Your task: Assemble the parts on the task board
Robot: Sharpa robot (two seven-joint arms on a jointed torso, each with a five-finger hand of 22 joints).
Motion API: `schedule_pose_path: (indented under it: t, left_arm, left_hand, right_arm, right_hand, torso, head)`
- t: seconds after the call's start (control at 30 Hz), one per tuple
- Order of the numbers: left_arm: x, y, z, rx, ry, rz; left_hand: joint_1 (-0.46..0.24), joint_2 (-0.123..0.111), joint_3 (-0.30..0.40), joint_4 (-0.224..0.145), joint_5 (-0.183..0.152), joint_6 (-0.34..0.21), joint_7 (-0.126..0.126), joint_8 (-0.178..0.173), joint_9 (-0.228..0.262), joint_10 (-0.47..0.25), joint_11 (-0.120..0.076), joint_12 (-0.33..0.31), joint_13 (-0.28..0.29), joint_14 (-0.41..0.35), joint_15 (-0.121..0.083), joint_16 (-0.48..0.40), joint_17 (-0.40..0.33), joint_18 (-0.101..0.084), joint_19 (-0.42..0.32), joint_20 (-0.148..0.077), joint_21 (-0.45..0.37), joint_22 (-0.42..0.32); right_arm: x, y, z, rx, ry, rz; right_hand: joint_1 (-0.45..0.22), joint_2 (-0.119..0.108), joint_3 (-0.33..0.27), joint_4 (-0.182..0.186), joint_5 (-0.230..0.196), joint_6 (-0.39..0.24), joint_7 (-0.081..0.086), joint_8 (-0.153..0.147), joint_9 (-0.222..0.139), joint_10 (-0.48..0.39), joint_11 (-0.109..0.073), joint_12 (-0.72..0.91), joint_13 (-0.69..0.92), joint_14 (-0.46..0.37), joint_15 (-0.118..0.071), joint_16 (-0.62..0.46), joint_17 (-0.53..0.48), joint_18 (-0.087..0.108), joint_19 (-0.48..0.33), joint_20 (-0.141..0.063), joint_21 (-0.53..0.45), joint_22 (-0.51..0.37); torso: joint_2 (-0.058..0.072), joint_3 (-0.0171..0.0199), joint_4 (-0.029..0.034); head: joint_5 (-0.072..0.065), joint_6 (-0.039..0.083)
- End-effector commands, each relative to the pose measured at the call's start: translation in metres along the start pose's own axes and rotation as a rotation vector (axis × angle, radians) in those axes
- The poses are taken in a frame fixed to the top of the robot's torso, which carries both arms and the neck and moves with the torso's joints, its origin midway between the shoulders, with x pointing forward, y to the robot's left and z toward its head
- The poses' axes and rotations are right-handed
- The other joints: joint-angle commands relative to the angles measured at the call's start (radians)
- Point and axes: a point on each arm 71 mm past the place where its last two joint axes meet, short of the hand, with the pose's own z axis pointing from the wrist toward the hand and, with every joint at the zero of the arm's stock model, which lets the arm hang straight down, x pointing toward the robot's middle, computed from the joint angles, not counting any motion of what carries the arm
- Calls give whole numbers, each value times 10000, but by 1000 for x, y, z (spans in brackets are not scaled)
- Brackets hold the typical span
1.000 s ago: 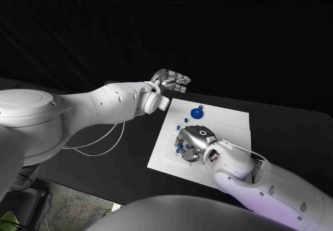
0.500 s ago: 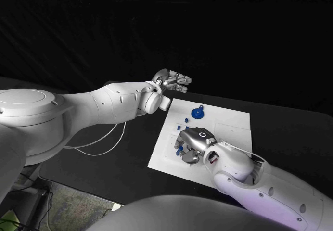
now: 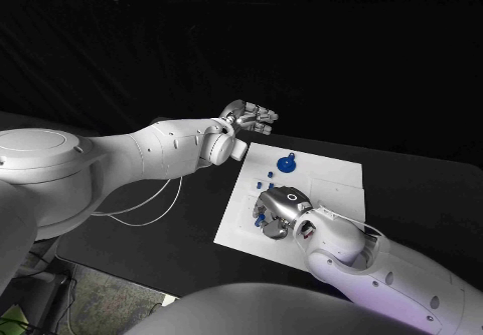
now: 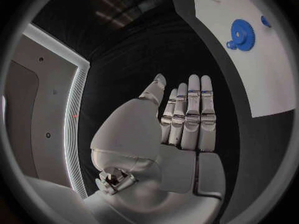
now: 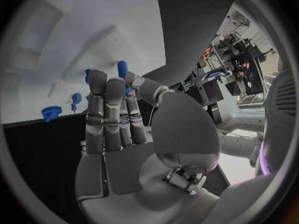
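The white task board (image 3: 327, 178) lies in the middle of the table. A blue gear (image 3: 287, 165) sits near its far edge, also seen as the gear (image 4: 241, 34) beside a small blue piece (image 4: 266, 21). My right hand (image 3: 280, 209) is low over the board's near left part, fingers curled in. Its thumb presses a blue peg (image 5: 122, 68) against the side of a finger. Small blue pieces (image 3: 259, 185) lie beside it on the board (image 5: 93, 25). My left hand (image 3: 252, 115) hovers beyond the board's far left corner, flat, with straight fingers (image 4: 190, 114), holding nothing.
A white cable (image 3: 151, 202) loops on the black table left of the board, under my left arm. Another small blue piece (image 5: 76, 98) and the gear (image 5: 51, 113) lie near the board's edge past my right fingertips.
My right hand has crept slightly toward the board's near left side. The left hand has stayed where it was.
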Motion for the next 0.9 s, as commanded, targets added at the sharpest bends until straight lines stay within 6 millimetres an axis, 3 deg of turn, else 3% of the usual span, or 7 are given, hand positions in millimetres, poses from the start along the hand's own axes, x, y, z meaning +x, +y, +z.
schedule_pose_path:
  t: [0.03,0.9]
  left_arm:
    - [2,-1,0,57,102,-60]
    - [3,0,0,40,141,-63]
  left_hand:
    - [20,91,16,60,-3,-66,-10,60,13,-74,20,-11,-7,-70,-15,-35,0,-102,32,64,46,-10]
    - [24,93,8,84,-3,-73,-8,60,14,-82,23,-11,-7,-83,-10,-36,0,-102,29,69,67,-97]
  right_arm:
    - [3,-1,0,-6,63,-256]
    - [9,-2,2,148,263,-478]
  right_hand:
    - [84,161,59,-43,60,74,-9,7,-14,781,-217,74,92,73,5,-35,16,138,310,-80,-46,28]
    - [77,164,69,-42,61,60,-2,5,-18,768,-211,74,91,62,10,-55,43,141,300,-74,-79,92]
  torso:
    - [0,-4,3]
    - [1,0,9]
  head:
    - [5,0]
    - [27,0]
